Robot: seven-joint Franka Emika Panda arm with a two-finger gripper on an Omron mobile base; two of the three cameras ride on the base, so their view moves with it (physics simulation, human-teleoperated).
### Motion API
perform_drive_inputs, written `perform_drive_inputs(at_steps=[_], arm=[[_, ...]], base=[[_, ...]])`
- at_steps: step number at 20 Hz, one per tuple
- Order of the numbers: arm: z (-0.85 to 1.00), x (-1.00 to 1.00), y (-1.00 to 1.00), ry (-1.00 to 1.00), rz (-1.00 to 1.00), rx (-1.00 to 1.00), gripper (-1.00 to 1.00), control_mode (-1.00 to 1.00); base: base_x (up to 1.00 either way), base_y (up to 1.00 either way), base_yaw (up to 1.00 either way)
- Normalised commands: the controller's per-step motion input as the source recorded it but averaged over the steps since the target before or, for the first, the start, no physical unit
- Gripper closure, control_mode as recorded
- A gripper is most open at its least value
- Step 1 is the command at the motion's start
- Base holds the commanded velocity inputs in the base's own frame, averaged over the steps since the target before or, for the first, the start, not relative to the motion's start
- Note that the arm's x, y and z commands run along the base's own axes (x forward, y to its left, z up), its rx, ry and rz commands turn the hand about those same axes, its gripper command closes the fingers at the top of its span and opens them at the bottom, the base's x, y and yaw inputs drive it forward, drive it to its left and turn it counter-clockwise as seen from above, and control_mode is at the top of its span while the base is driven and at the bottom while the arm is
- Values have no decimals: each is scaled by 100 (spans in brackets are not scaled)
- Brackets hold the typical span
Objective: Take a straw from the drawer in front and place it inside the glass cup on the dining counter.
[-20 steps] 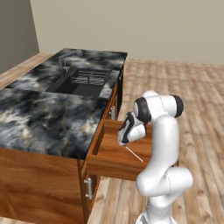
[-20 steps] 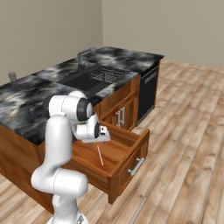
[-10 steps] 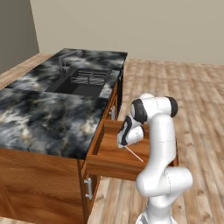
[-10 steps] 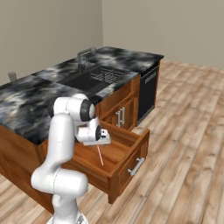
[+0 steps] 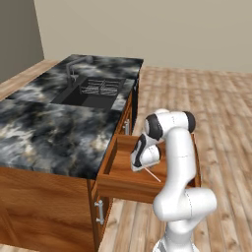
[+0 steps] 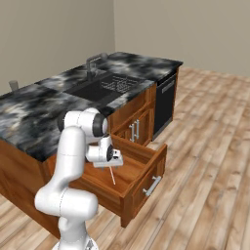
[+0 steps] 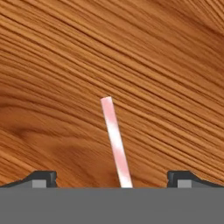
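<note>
The drawer (image 5: 129,183) (image 6: 142,179) stands pulled out from under the dining counter (image 5: 44,133) (image 6: 34,110). On its wooden floor lies the straw (image 5: 153,174) (image 6: 113,176) (image 7: 116,140), thin and pale pink. My gripper (image 5: 141,166) (image 6: 109,163) (image 7: 113,178) hangs low inside the drawer, open, just above the straw. In the hand view the straw runs up between the two fingertips (image 7: 42,177), touching neither. The glass cup (image 6: 13,85) stands small at the counter's far left edge.
A sink (image 5: 96,93) (image 6: 105,88) with a faucet (image 6: 93,62) and a wire rack is set into the counter. A black dishwasher front (image 6: 165,100) and cabinet doors (image 6: 133,129) sit beside the drawer. Open wood floor (image 6: 210,166) lies to the right.
The hand has sunk lower into the drawer, closer to the straw. The jaws have stayed wide and the straw has not moved.
</note>
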Motion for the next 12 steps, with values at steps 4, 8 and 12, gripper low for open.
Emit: perform_drive_inputs(at_steps=[4, 8, 12], arm=[[-29, 7, 0, 6, 0, 2, -100, -100], [-20, 16, -2, 3, 0, 2, -100, -100], [-28, 13, -8, 5, 0, 1, -100, -100]], base=[[0, 0, 0], [0, 0, 0], [0, 0, 0]])
